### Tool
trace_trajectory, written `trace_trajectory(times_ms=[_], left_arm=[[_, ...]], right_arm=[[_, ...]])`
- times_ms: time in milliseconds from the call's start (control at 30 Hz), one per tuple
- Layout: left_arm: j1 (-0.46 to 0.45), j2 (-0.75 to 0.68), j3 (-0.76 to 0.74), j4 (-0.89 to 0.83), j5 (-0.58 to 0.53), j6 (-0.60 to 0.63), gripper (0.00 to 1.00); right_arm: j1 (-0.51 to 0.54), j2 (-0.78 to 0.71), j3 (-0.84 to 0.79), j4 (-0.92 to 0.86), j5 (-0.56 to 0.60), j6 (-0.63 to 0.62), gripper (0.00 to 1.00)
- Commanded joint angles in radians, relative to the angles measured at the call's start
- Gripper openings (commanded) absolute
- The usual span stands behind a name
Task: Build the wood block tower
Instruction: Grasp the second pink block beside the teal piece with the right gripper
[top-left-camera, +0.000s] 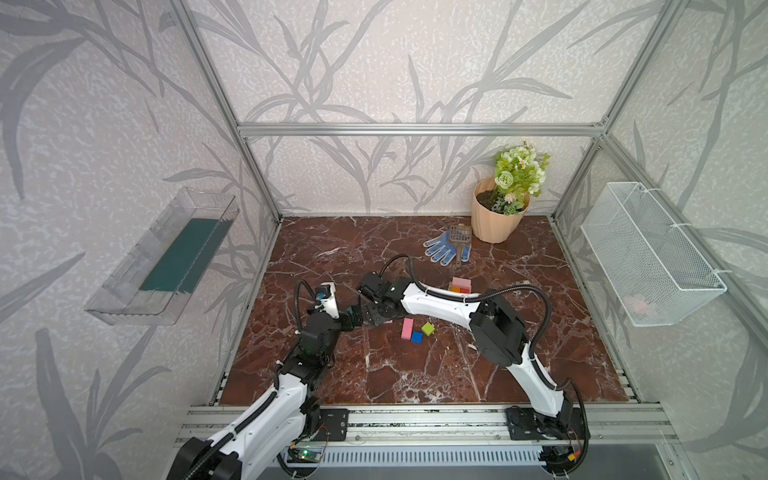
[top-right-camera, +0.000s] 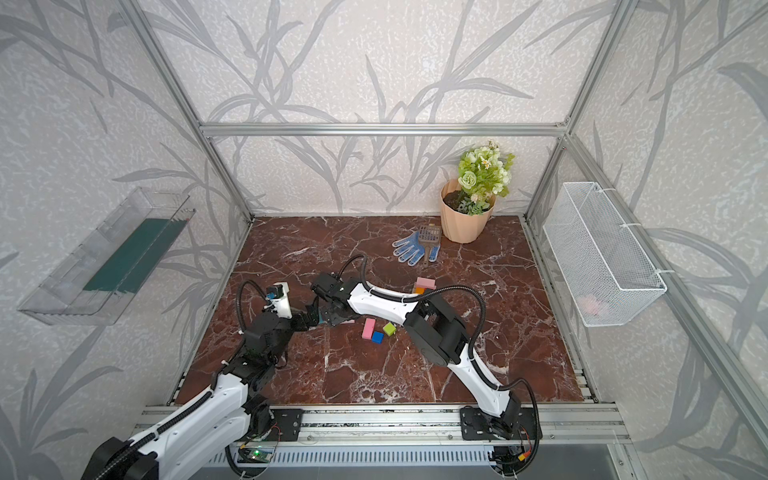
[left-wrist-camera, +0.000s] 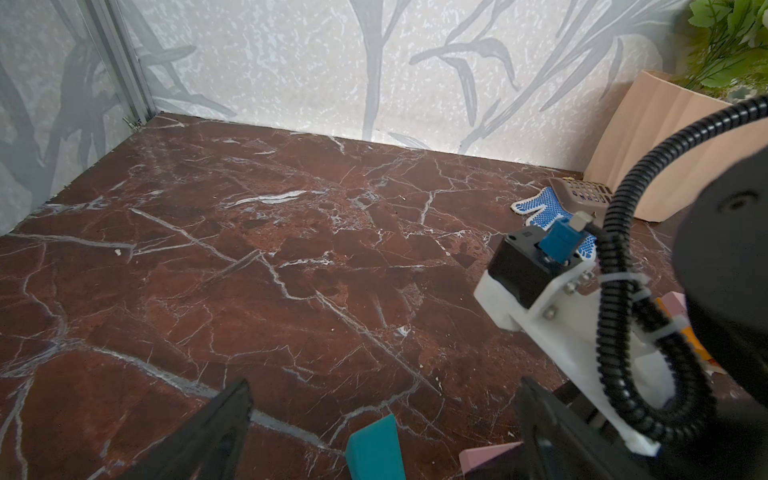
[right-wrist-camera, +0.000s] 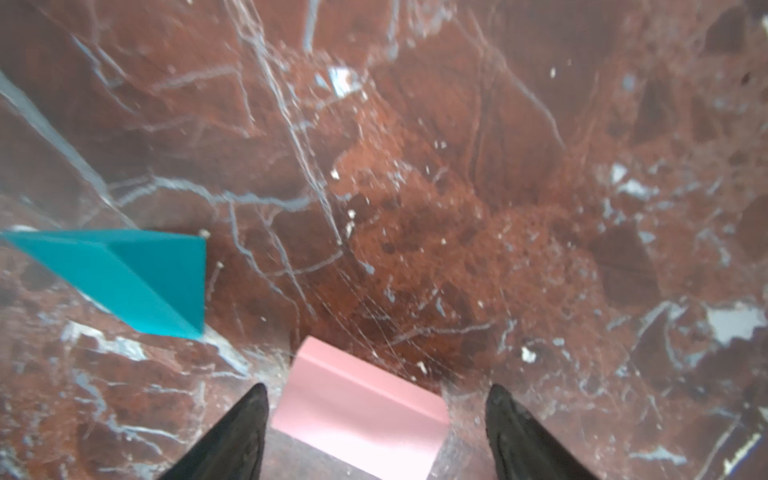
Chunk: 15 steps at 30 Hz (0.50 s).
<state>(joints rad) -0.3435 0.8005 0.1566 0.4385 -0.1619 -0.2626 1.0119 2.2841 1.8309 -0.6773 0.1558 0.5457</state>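
My left gripper (left-wrist-camera: 384, 382) is open low over the table, and a teal block (left-wrist-camera: 376, 451) lies between its fingers without touching either. My right gripper (right-wrist-camera: 378, 388) is open too, straddling a pink block (right-wrist-camera: 361, 411) that lies on the table with a gap on each side. The teal block (right-wrist-camera: 137, 282) sits just beside that pink one. In both top views the two grippers (top-left-camera: 353, 319) (top-left-camera: 376, 316) meet tip to tip left of centre. A second pink block (top-left-camera: 407, 328), a blue cube (top-left-camera: 417, 337) and a green cube (top-left-camera: 428, 329) lie loose nearby. A small stack of pink, orange and red blocks (top-left-camera: 460, 286) stands behind the right arm.
A beige flowerpot with green flowers (top-left-camera: 496, 220) stands at the back right. In front of it lie a blue dotted glove (top-left-camera: 444, 248) and a small scoop (top-left-camera: 459, 235). A clear bin (top-left-camera: 162, 257) hangs on the left wall and a white wire basket (top-left-camera: 648, 253) on the right.
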Motion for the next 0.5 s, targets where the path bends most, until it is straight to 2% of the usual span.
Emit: trace_trajectory(times_ms=[0, 133, 467], left_arm=[[0.005, 0.003, 0.029, 0.003, 0.007, 0.008, 0.99], [0.005, 0.002, 0.028, 0.000, 0.009, 0.008, 0.99], [0.005, 0.005, 0.029, 0.002, 0.013, 0.009, 0.99]], right_arm=[[0.004, -0.062, -0.060, 0.033, 0.004, 0.044, 0.82], [0.004, -0.065, -0.091, 0.071, -0.027, 0.065, 0.82], [0.036, -0.010, -0.003, 0.035, -0.040, 0.049, 0.79]])
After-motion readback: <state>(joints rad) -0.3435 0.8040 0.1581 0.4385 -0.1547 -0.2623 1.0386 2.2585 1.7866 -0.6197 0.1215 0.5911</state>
